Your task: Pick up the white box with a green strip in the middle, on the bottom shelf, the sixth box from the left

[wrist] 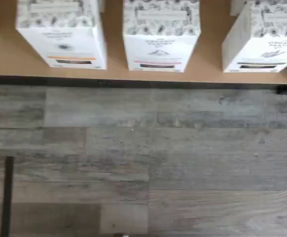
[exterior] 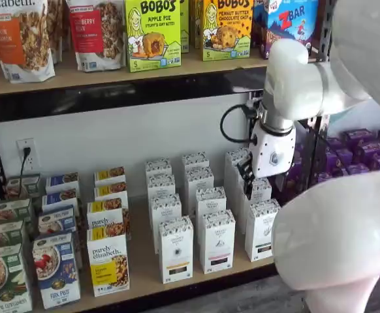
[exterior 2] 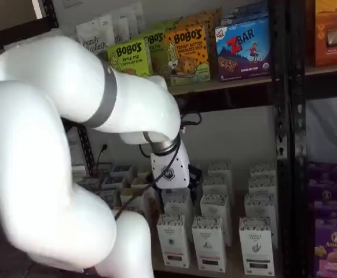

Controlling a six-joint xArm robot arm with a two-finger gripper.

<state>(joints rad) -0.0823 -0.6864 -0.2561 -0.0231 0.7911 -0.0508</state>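
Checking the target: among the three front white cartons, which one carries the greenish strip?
The white box at the row's right end in a shelf view; its neighbours bear a pink strip and an orange strip.

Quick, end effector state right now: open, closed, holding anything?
End effector: open; its fingers show only side-on above the white boxes, nothing visibly held.

I see grey wood-plank flooring [wrist: 148, 163] below the rack, a white back wall [exterior: 131, 140] with a power outlet [exterior: 26, 152], and black perforated uprights [exterior 2: 284, 139].
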